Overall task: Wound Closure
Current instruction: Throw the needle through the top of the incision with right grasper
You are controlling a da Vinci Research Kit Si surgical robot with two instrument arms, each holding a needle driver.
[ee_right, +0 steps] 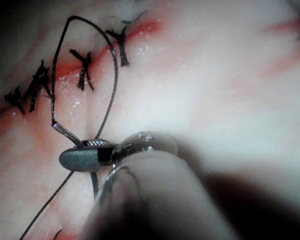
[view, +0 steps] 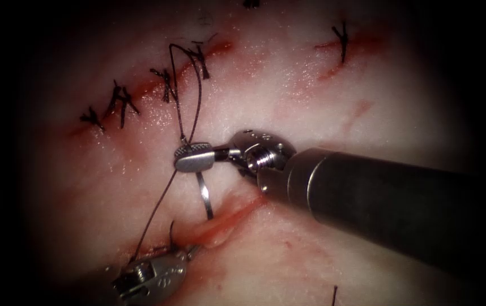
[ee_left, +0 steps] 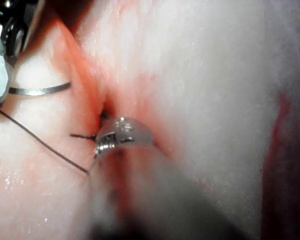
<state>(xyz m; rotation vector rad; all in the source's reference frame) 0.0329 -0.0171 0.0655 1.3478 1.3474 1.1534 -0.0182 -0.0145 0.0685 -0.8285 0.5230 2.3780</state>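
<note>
My right tool (view: 179, 158) reaches in from the right with its jaws shut on the curved needle (view: 204, 195) near its tail end. The needle's body curves down to a tip at the left edge of the open cut (view: 229, 222); I cannot tell whether the tip is in the tissue. The thread (view: 174, 85) rises from the tail in a tall loop, comes back past the jaws and runs down-left to the tissue. My left tool (view: 193, 248) sits at the cut's lower end, jaws shut on the raised tissue lip (view: 214, 233). The right wrist view shows the right tool (ee_right: 65, 157) on the needle (ee_right: 67, 134).
Several tied stitches (view: 121, 102) with short cut ends close the upper left stretch of the wound, and one more stitch (view: 342, 39) sits at the upper right. Red fluid lines the cut and streaks the tissue (view: 311, 113). The right tool's thick shaft (view: 379, 204) crosses the right side.
</note>
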